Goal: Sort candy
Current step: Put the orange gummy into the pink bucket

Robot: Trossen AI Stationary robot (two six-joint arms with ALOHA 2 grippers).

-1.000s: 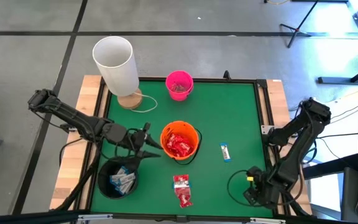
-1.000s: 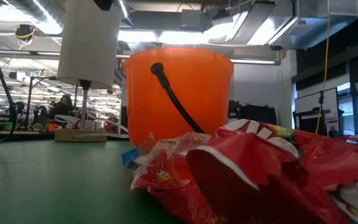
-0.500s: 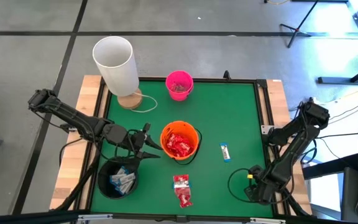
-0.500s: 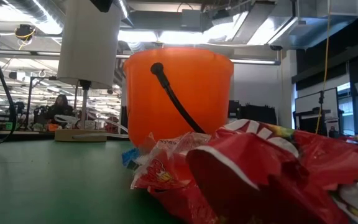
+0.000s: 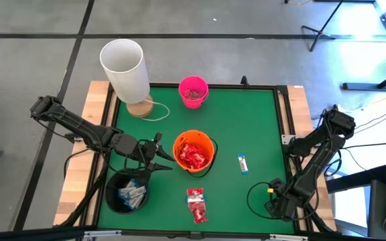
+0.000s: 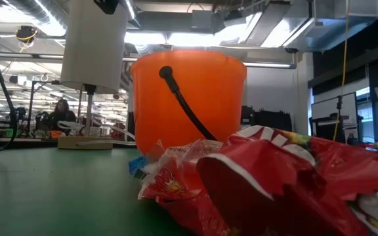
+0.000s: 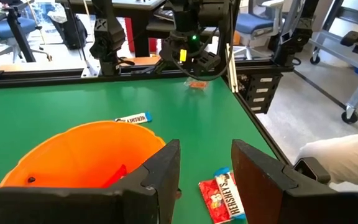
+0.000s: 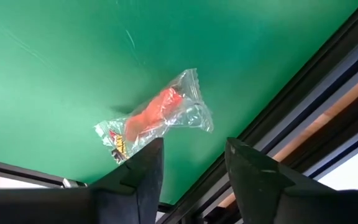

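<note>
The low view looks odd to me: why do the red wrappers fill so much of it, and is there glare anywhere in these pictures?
Low view: the red candy packets lie right at the lens, so they loom large and soft; ceiling lights behind the orange bucket glare bright. High view: daylight washes out the floor at upper right. Right wrist view: the clear candy wrapper glints and casts a faint shadow on the green table.

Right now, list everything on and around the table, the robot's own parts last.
Orange bucket: one, table middle, red packets inside.
Pink bucket: one, far edge.
Black bucket: one, near left corner, white-and-blue bars inside.
Red packets: small heap, in front of the orange bucket.
White-and-blue bars: two loose, one right of the orange bucket, one with the red packets in front of it.
Clear-wrapped orange sweet: one, near right edge.
White cylinder: one, far left corner.
Left gripper: beside the orange bucket, jaws open.
Right gripper: above the clear-wrapped sweet, jaws open.
</note>
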